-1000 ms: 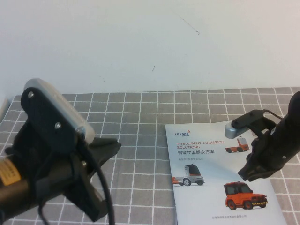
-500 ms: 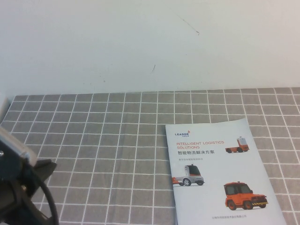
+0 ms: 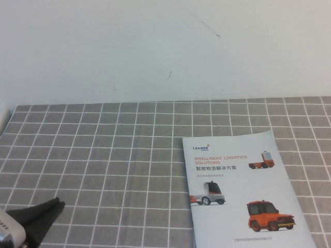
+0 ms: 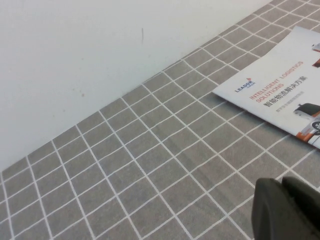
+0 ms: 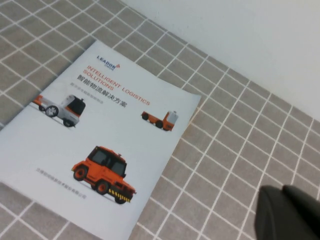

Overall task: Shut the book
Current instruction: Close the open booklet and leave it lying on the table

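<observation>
Moved: my left arm has pulled back to the near left corner; my right arm has left the high view
Left gripper (image 3: 51, 207): jaws pressed together, empty
Right gripper (image 5: 283, 194): jaws together, clear of the book (image 3: 240, 191)
Book: closed, cover up, near right on the checked cloth (image 3: 129, 155)

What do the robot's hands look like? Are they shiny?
Not shiny: both are dull black and rounded. The left tool, at the near left of the checked cloth, tapers to a point beside a silvery-grey casing. The right tool, out of the high view, hangs over the cloth near the book. No cables or markings show.
</observation>
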